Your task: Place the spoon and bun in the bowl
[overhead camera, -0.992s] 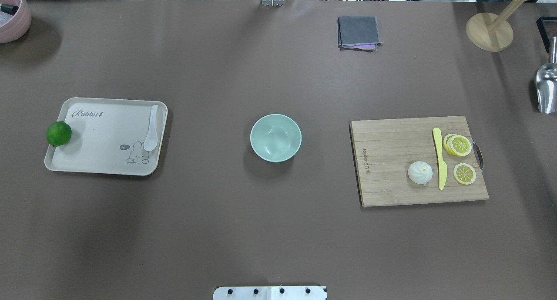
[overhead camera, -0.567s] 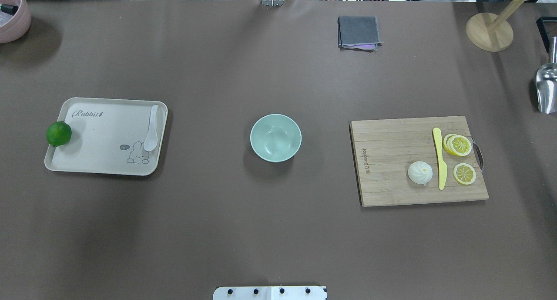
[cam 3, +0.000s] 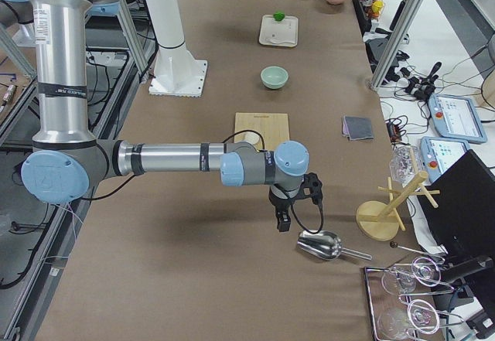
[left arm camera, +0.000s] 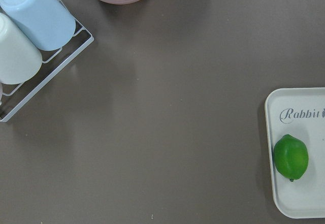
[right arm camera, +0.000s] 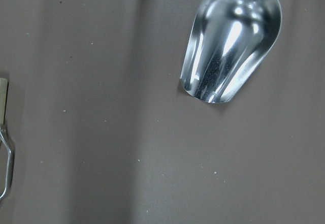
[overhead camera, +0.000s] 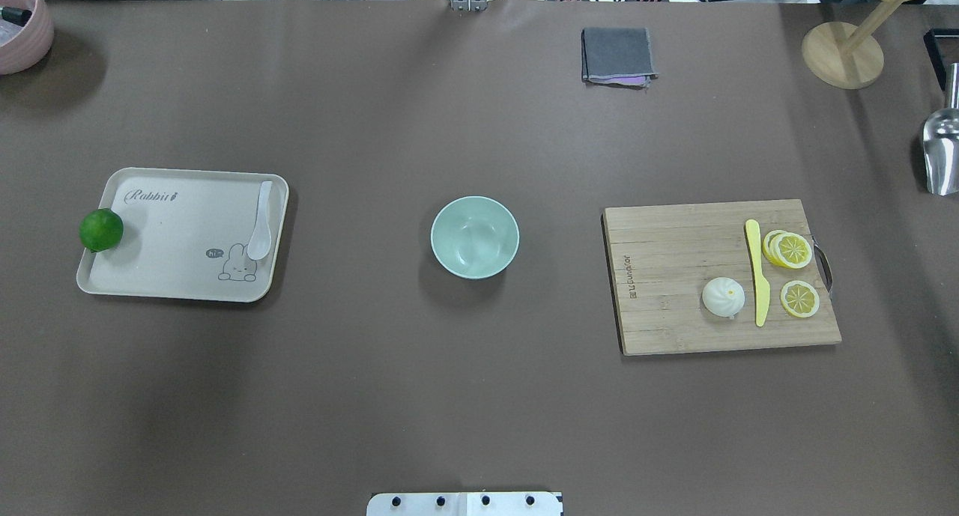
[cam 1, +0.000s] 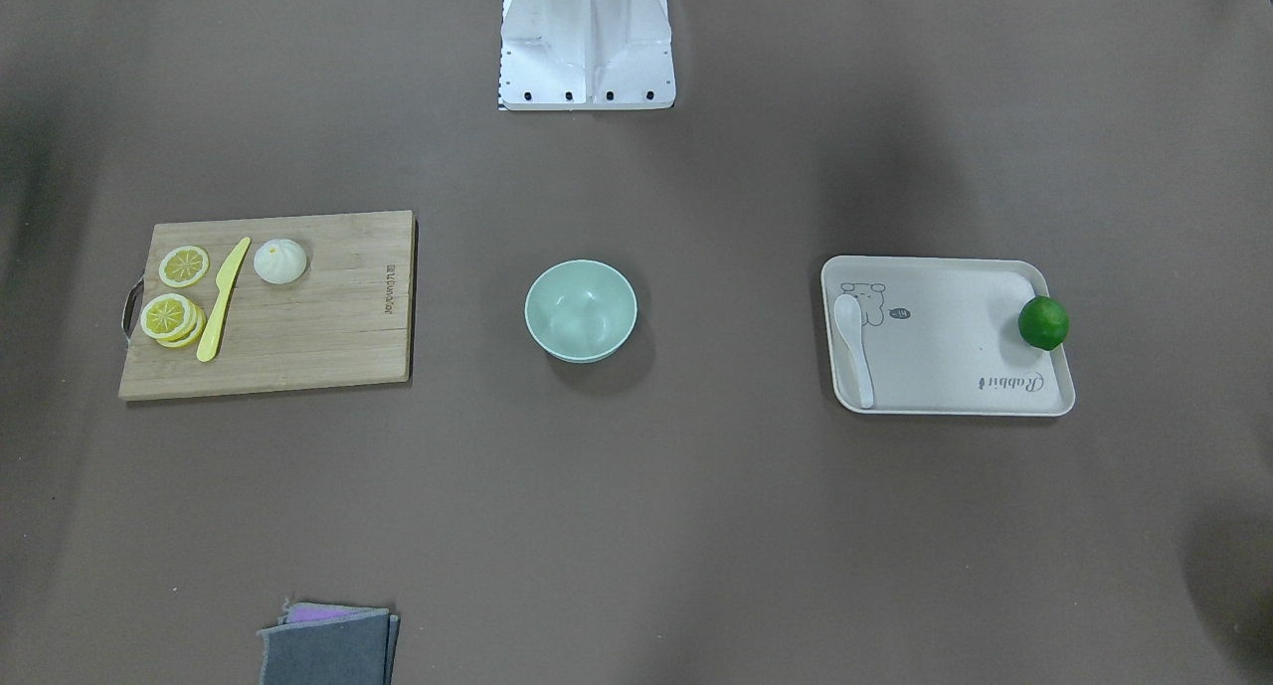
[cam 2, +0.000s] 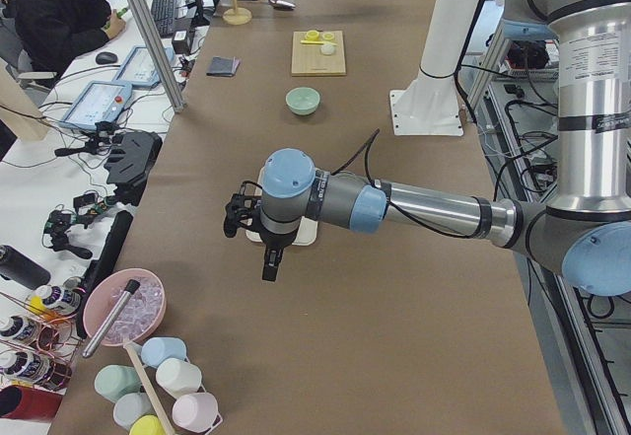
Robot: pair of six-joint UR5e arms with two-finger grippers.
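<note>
The white spoon (overhead camera: 261, 224) lies along the right edge of a beige tray (overhead camera: 165, 269) at the left. The white bun (overhead camera: 723, 297) sits on a wooden cutting board (overhead camera: 667, 306) at the right. The mint-green bowl (overhead camera: 474, 237) stands empty between them; it also shows in the front-facing view (cam 1: 580, 312). Neither gripper shows in the overhead view. The left gripper (cam 2: 268, 262) hangs beyond the tray's outer end, in the exterior left view only. The right gripper (cam 3: 282, 221) hangs beyond the board, near a metal scoop (cam 3: 319, 244). I cannot tell whether either is open or shut.
A green lime (overhead camera: 101, 230) rests on the tray's left rim. A yellow knife (overhead camera: 758, 272) and lemon slices (overhead camera: 790, 250) lie beside the bun. A grey cloth (overhead camera: 616, 55), a wooden stand (overhead camera: 843, 55) and a pink bowl (overhead camera: 22, 29) stand along the far edge.
</note>
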